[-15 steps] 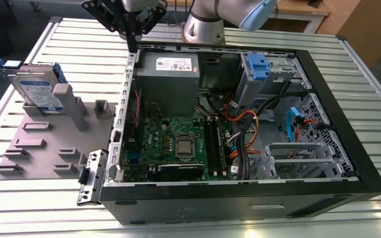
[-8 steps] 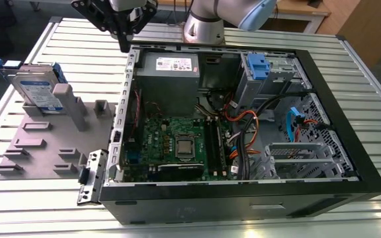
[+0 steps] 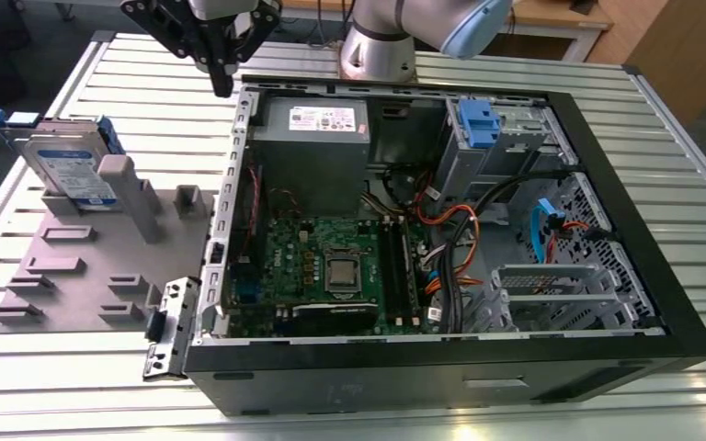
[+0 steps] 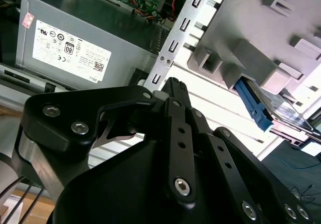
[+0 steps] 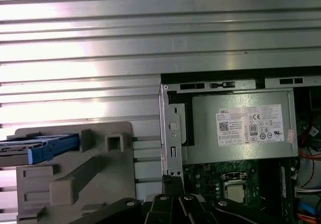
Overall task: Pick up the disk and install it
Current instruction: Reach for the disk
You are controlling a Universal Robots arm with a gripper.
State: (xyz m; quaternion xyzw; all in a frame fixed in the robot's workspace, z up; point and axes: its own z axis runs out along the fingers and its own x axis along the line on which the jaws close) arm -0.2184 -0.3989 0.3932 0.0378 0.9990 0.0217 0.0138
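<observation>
Silver disk [image 3: 69,170] on edge in grey rack [image 3: 96,266], tilted; long axis unclr.

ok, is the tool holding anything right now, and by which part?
Nothing is held. The tool hangs empty by the computer case corner, jaws closed together. The disk stands on edge in the grey fixture, apart from it.

Black screw-studded gripper [image 3: 221,84], grey-blue arm [image 3: 375,50]

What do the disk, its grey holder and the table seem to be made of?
The disk: silver metal body with glossy glare, in a blue plastic frame. The holder: matte grey, likely moulded or printed plastic. The table: ribbed bright metal, probably aluminium.
</observation>
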